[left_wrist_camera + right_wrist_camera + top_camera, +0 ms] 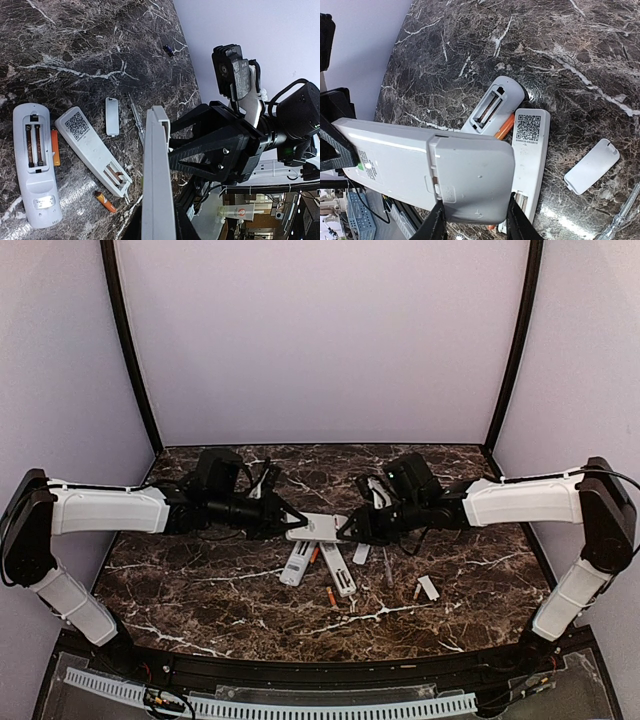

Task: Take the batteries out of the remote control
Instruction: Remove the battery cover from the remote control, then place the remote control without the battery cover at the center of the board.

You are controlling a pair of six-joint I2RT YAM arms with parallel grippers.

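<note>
I had the left gripper [289,520] and right gripper [346,530] clamped on the remote [316,528], up in the air. Small orange batteries [331,595] lay below it by two open remotes [297,565]. Bare table [200,570] sat behind it.

My top camera looks down on the raised remote [318,529] from high in front of it, at a distance. My wrist cameras view it closely from opposite ends; all three share it.

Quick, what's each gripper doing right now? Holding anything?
Left gripper: closed on one end of the white remote.
Right gripper: closed on the same remote's other end.
</note>
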